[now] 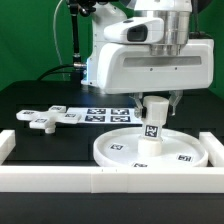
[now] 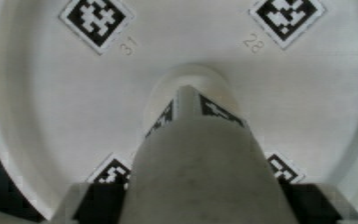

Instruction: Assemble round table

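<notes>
Nearest the exterior camera, a long white bar (image 1: 100, 182) closes the front of the work area, and just behind it lies the large rimmed disc (image 1: 175, 140), flat on the dark table with its raised rim up. At the disc's middle the short cylindrical leg (image 1: 151, 135) stands upright, its lower end meeting the disc; whether it is fully seated there cannot be told. The gripper (image 1: 153, 103) comes straight down from above, jaws well apart but closed on the leg's upper end. The wrist view agrees, showing the leg (image 2: 202, 150) running out from between the jaws to the disc (image 2: 51, 110) below. Farther back, the marker board (image 1: 105, 113) lies flat, and the cross-shaped foot piece (image 1: 45, 118) rests apart toward the exterior view's left. These parts look like hard, light, stiff plastic with a smooth skin. The round leg may therefore twist or slip between flat pads, and a high grip that leaves its lower end free seems right. The broad disc would probably be best pinched at its rim, and the foot piece by one arm of the cross.
</notes>
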Robot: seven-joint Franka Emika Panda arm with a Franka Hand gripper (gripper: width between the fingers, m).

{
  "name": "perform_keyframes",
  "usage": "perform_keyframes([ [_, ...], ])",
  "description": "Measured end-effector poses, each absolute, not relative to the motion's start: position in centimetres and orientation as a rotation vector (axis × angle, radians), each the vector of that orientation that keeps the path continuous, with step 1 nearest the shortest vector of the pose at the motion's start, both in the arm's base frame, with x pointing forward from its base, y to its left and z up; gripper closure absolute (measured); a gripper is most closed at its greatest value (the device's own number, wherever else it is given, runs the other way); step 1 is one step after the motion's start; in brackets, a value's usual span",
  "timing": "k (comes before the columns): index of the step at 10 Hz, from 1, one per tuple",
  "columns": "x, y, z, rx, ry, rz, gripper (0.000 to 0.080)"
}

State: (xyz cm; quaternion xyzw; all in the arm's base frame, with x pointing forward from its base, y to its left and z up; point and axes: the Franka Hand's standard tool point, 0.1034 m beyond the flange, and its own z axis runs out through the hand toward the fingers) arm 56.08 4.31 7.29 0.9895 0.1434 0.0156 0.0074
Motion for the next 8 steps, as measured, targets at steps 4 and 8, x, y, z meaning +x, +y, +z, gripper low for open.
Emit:
perform_keyframes([
  [4,55.89,3.74,7.13,3.178,-0.311,0.083,0.0392],
  [8,55.71,3.87,7.06,3.089,-0.925,0.052,0.0392],
])
